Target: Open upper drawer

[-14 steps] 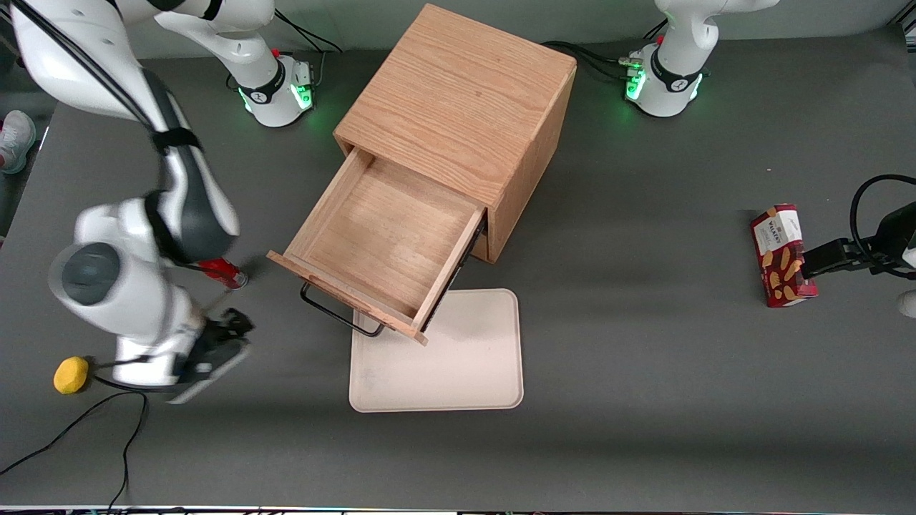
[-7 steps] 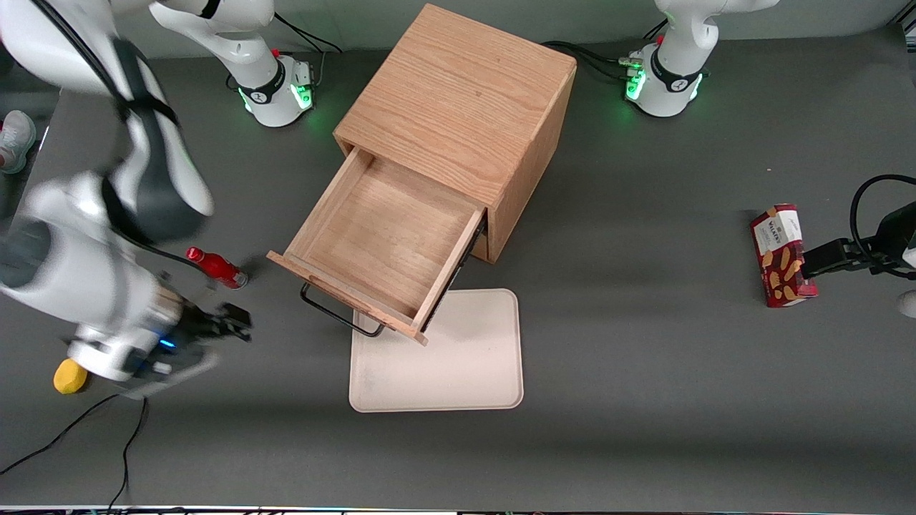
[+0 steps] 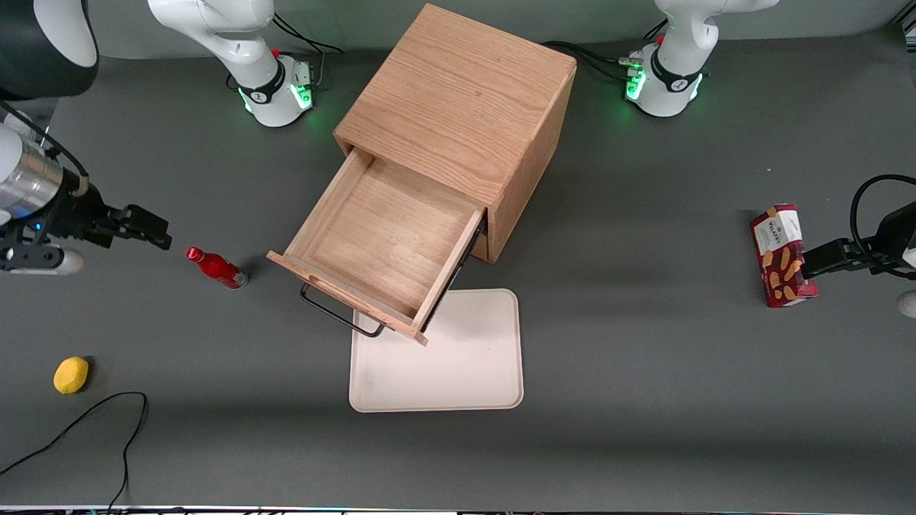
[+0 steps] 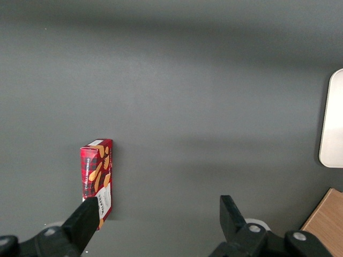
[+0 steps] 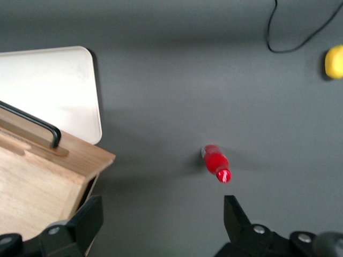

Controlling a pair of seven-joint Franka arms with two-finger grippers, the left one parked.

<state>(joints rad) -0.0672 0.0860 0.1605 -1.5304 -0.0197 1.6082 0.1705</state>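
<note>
The light-oak upper drawer (image 3: 386,250) stands pulled far out of its wooden cabinet (image 3: 458,107), its thin black wire handle (image 3: 342,317) pointing toward the front camera and overhanging a cream plastic tray (image 3: 444,365); any lower drawer is hidden beneath it. The right arm's black two-finger gripper (image 3: 147,232), fingers spread apart and holding nothing, hangs well clear at the working arm's end of the table, above a small red bottle (image 3: 215,267).

The upper drawer (image 3: 386,247) stands pulled out of the cabinet (image 3: 458,100), its front end over the rim of the tray (image 3: 458,365) on the surface (image 3: 644,400); the bottle (image 3: 216,267) lies beside the drawer, toward the working arm's end; the pincer (image 3: 147,230), jaws apart, hangs above the surface near the bottle; the yellow ball (image 3: 71,375) sits nearer the front camera; the box (image 3: 781,254) lies toward the parked arm's end.
</note>
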